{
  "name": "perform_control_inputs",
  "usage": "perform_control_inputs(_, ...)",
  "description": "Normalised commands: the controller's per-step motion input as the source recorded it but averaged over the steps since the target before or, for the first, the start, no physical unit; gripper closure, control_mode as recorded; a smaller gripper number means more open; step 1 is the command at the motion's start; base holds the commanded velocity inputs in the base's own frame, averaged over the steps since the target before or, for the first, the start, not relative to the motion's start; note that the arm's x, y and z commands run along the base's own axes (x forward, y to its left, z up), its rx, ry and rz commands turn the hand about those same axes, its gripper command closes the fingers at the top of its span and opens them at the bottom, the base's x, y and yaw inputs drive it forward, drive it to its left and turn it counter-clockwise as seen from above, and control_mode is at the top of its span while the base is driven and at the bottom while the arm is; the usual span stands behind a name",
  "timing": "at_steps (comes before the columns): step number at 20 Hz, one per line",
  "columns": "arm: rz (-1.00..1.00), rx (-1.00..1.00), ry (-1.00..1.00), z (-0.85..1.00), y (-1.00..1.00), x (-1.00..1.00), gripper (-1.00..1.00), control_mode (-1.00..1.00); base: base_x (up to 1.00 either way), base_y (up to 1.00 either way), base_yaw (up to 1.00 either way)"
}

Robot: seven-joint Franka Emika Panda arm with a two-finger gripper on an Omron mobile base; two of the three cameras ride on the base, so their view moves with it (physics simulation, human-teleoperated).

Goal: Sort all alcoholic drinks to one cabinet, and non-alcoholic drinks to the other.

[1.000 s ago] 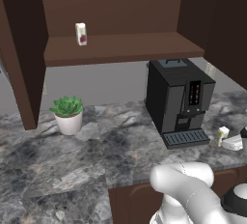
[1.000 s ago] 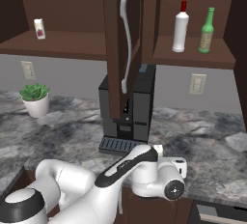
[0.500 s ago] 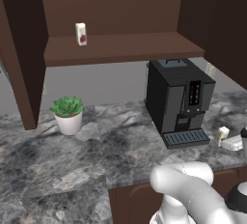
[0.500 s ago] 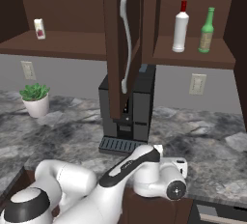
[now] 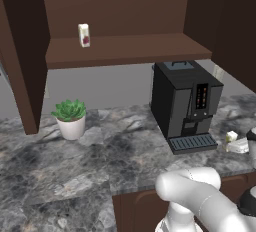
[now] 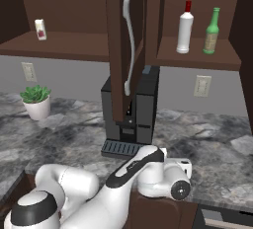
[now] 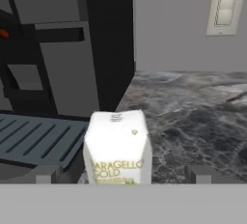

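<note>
Low over the counter, my gripper is open, its fingertips standing well apart on either side of a cream carton with a yellowish-green mark. That carton stands upright on the marble just right of the coffee machine's drip tray. A white carton with a red mark stands on the shelf of the wide cabinet. A slim green bottle stands in the narrower cabinet; the wide cabinet's door with the silver handle hangs open.
A black coffee machine is close to the left of the carton. A white bottle with a red cap stands beside the green one. A potted plant sits at the counter's left. A wall outlet is behind.
The hand has crept a little to the right in the right base view. The jaws stay open and nothing else has moved.
</note>
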Motion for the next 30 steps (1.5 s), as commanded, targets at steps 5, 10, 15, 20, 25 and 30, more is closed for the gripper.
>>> perform_control_inputs(5, 0.00, 0.01, 0.00, -0.08, -0.02, 0.16, -1.00, -1.00, 0.00, 0.00, 0.00)
perform_control_inputs(10, 0.00, 0.01, 0.00, -0.11, -0.08, 0.16, -1.00, -1.00, 0.00, 0.00, 0.00)
perform_control_inputs(15, 0.00, 0.01, 0.00, -0.11, -0.14, 0.15, -1.00, -1.00, 0.00, 0.00, 0.00)
perform_control_inputs(20, 0.00, 0.01, 0.00, -0.13, -0.10, 0.13, -1.00, -1.00, 0.00, 0.00, 0.00)
perform_control_inputs(25, 0.00, 0.02, 0.01, -0.18, 0.00, 0.07, 1.00, -1.00, 0.00, 0.00, 0.00)
perform_control_inputs(30, 0.00, 0.01, 0.04, -0.22, 0.00, 0.08, 1.00, -1.00, 0.00, 0.00, 0.00)
